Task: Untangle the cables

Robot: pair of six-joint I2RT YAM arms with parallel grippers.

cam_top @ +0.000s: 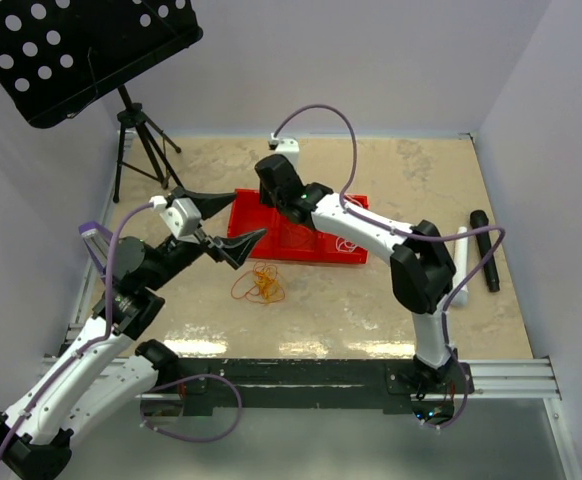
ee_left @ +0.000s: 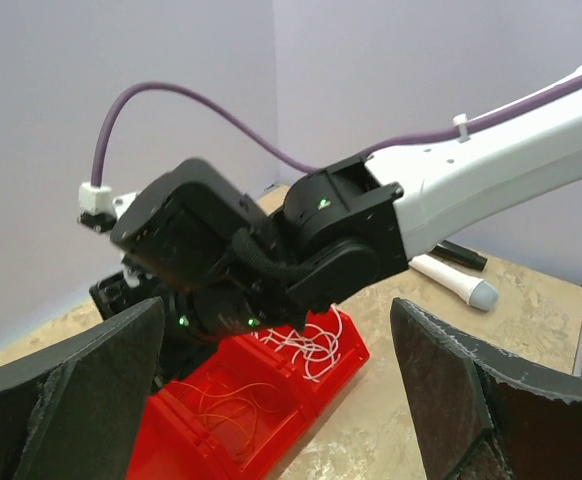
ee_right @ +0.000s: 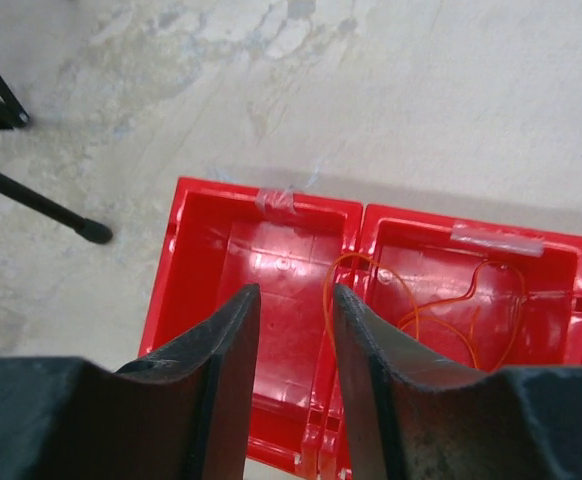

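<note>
A tangle of orange and red cables (cam_top: 259,285) lies on the table just in front of the red compartment tray (cam_top: 346,258). In the left wrist view, an orange cable (ee_left: 226,400) lies in one compartment and white cables (ee_left: 316,345) in the one beside it. My left gripper (cam_top: 223,225) is wide open and empty, raised left of the tray. My right gripper (ee_right: 293,292) hangs over the tray's left end, jaws slightly apart and empty. An orange cable (ee_right: 441,300) lies in the compartment next to it, one strand looping over the divider by the right finger.
A black music stand (cam_top: 81,45) on a tripod (cam_top: 136,130) stands at the back left; its legs (ee_right: 31,200) reach near the tray. A white tube (cam_top: 463,260) and a black stick (cam_top: 484,250) lie at the right. The tray's leftmost compartment (ee_right: 271,250) holds nothing.
</note>
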